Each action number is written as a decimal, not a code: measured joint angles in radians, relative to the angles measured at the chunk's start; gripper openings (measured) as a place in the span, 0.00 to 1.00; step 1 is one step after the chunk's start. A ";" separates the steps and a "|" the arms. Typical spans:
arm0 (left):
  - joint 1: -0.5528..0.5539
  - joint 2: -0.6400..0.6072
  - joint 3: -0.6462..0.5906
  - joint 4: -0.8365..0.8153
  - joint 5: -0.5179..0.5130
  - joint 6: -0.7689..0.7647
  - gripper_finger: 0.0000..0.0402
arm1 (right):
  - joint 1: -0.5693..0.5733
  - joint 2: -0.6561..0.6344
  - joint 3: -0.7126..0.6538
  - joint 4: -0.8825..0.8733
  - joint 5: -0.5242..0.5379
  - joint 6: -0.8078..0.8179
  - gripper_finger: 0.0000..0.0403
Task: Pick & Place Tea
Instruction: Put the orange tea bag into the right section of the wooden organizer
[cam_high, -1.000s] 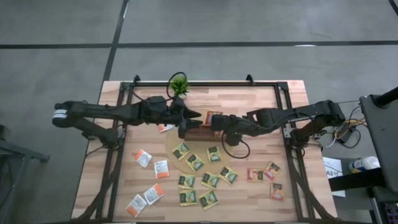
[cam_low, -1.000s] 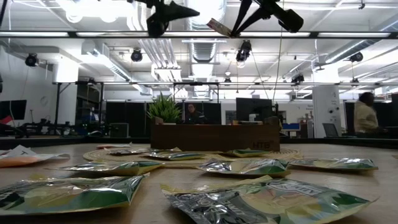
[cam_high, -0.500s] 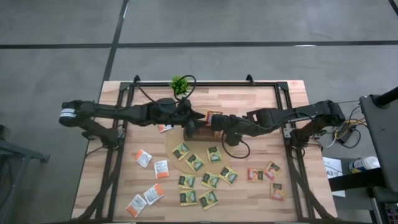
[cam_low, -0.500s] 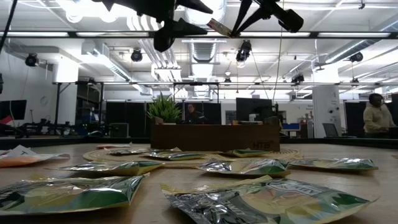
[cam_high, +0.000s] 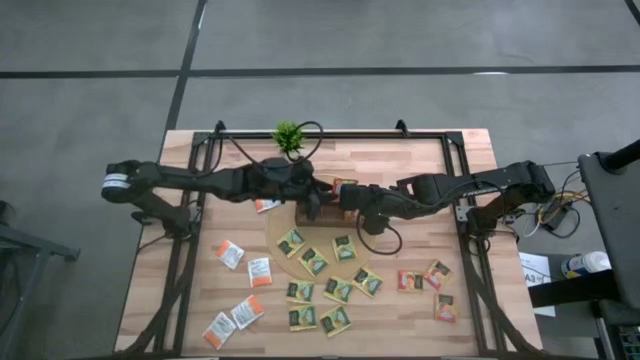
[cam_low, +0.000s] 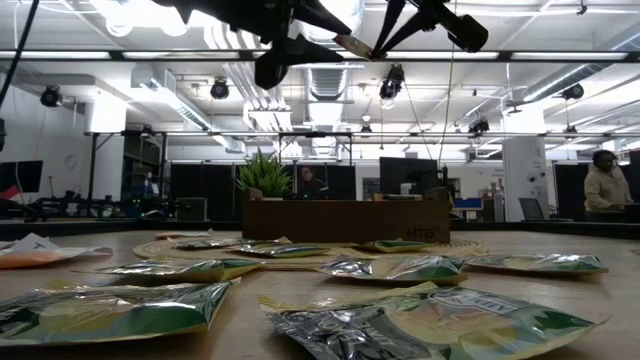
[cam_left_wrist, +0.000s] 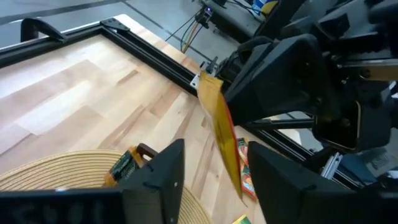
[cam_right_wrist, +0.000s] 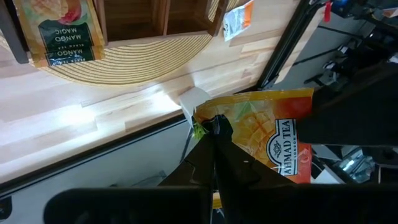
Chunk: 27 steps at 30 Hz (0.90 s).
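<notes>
My right gripper (cam_right_wrist: 214, 127) is shut on an orange mango tea sachet (cam_right_wrist: 267, 127), held high over the far part of the table, above the brown tray (cam_high: 318, 212). The high view shows the sachet (cam_high: 343, 185) between the two arms; the low view shows it (cam_low: 352, 43) near the top, tilted. My left gripper (cam_left_wrist: 212, 149) is open just to the sachet's left. Its fingers stand on either side of the sachet's lower end (cam_left_wrist: 237, 180) with a gap on both sides. Many other tea sachets (cam_high: 320, 290) lie flat on the table's near half. My right gripper pinches the sachet between its two fingers at one edge (cam_right_wrist: 208, 118), close to a corner. The fingers come slanting down from the table's right. The sachet is lifted clear of tray and table and sticks out tilted past the fingertips toward my left gripper.
The tray stands on a round woven mat (cam_high: 285, 235). A small green plant (cam_high: 288, 135) is at the far edge. White-and-orange sachets (cam_high: 240, 265) lie near left, green-and-yellow ones in the middle, red ones (cam_high: 425, 280) near right. Black frame rails (cam_high: 455, 170) border the table.
My left gripper has moved toward the table's right and slightly down, up to the held sachet, so that its fingers now stand on either side of the sachet. My right gripper and the sachet have kept still.
</notes>
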 joint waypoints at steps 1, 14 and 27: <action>0.001 0.000 0.000 0.000 0.001 0.000 0.37 | 0.000 0.000 0.000 0.000 0.000 0.000 0.02; 0.001 0.000 0.002 -0.001 0.009 0.026 0.03 | 0.000 0.000 0.000 0.002 0.000 0.000 0.02; 0.003 -0.029 0.006 0.001 0.002 0.044 0.02 | 0.006 -0.035 0.031 0.035 0.028 0.129 0.02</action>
